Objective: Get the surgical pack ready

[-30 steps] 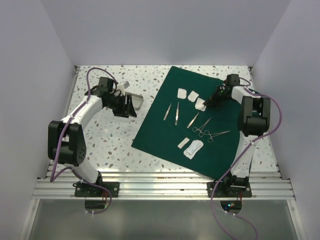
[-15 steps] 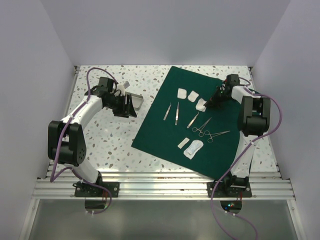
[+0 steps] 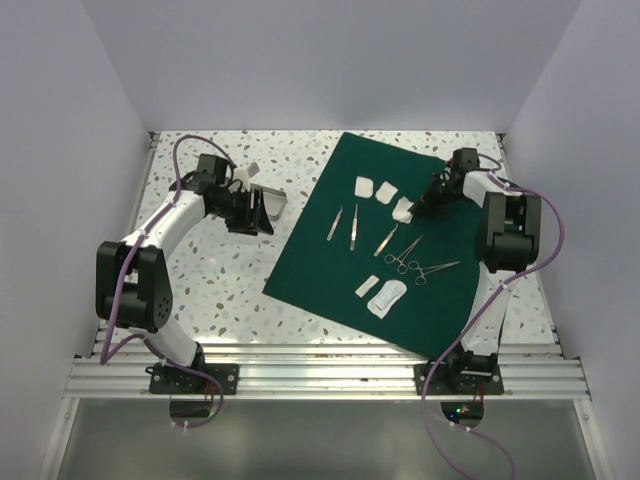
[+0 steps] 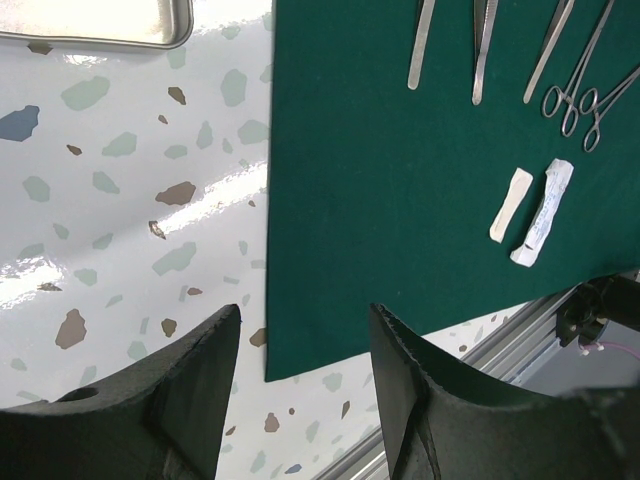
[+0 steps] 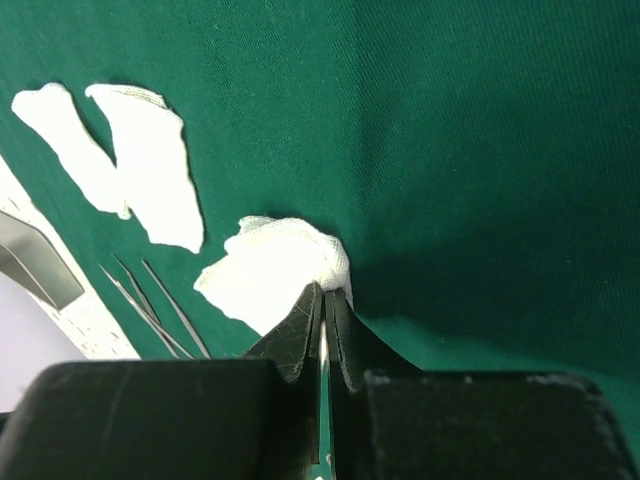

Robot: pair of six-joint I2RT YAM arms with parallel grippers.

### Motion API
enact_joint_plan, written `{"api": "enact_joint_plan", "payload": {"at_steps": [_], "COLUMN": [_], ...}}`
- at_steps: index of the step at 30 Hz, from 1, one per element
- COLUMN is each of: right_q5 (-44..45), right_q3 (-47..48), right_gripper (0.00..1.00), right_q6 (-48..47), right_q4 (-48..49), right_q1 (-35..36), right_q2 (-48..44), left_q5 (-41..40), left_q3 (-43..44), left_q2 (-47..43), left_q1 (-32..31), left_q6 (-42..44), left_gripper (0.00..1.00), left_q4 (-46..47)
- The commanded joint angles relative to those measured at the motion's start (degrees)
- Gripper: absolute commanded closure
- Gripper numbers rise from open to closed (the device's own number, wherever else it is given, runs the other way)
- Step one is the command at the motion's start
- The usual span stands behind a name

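The dark green drape lies spread flat as a big sheet on the right half of the table; it also shows in the left wrist view and the right wrist view. On it lie three white gauze pieces, tweezers, forceps and two white packets. My right gripper is shut on the rightmost gauze piece down at the drape, pinching its edge. My left gripper is open and empty above the bare table, left of the drape's edge.
A metal tray sits on the speckled table by the left gripper. Two other gauze pieces, tweezers, forceps and packets lie across the drape. Walls stand close on both sides.
My right gripper has barely moved with the gauze piece. The left arm has not moved.
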Motion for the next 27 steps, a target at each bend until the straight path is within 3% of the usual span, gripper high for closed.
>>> {"api": "enact_joint_plan", "payload": {"at_steps": [1,12,20,27], "right_q5": [1.48,1.74,2.97,1.39], "right_q3": [1.47,1.29,1.12,-1.07], "right_gripper": [1.0,0.99,0.59,0.55], "right_q6": [-1.27,-2.15,-4.16,-5.05], "right_q4": [-0.83,-1.53,-3.19,-2.06], "right_q1": [-0.08,-0.08,-0.08,-0.08], "right_q2": [-4.1,-3.92,-5.77,-5.33], "left_q5": [1.14,1.49,1.58,1.84], "left_q3": [0.63,0.8,0.63,0.45], "left_q2": [0.18,0.53,0.62,0.8], "left_q1": [-0.25,-0.25,-0.25,-0.25], "left_q6": [1.27,1.27,1.27,1.18], "left_gripper": [0.43,0.43,0.43,0.43], "left_q4": [0.31,0.4,0.4,0.49]}}
